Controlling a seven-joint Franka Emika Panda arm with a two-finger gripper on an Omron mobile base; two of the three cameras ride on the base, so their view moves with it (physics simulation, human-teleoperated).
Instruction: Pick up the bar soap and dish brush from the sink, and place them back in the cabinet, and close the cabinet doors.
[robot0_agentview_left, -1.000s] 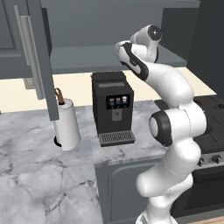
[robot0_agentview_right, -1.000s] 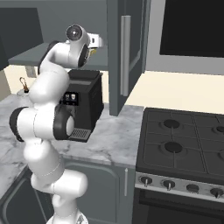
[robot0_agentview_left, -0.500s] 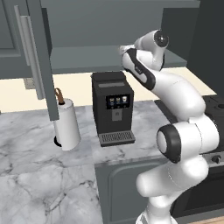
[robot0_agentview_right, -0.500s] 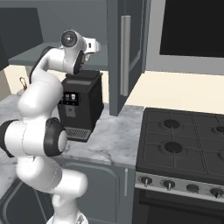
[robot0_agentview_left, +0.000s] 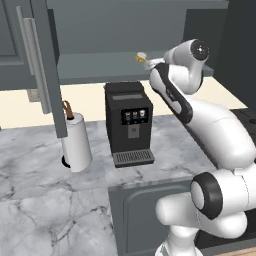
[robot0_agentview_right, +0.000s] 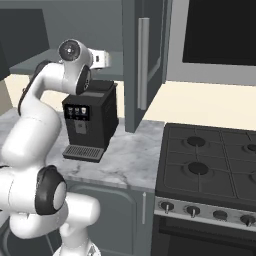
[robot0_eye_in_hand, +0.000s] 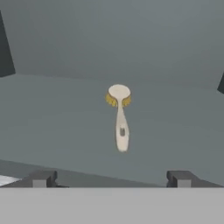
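Hovering at the open cabinet (robot0_agentview_left: 115, 65), the pincer (robot0_eye_in_hand: 111, 177) stands spread wide and holds nothing, its two dark tips well apart at the foot of the hand view. Just ahead of it, between the lines of the two tips, the dish brush (robot0_eye_in_hand: 119, 114) lies flat on the grey inner shelf (robot0_eye_in_hand: 57, 118), clear of both tips, round cream head with yellow bristles farthest from the pincer and pale handle pointing back toward it. By its look the brush is light and rigid, likely smooth plastic that could slide or roll on a bare shelf; were it to be taken up again, the narrow handle just behind the head looks the surest place to close on. No soap can be made out on the shelf ahead. Below the pincer stands a black coffee machine (robot0_agentview_left: 127, 122) on the marble counter (robot0_agentview_left: 40, 185), with a paper towel roll (robot0_agentview_left: 76, 141) off to one side. The cabinet doors (robot0_agentview_left: 36, 57) hang open on either flank, their long silver handles near the arm's likely path out, so backing away calls for care before either door is swung shut
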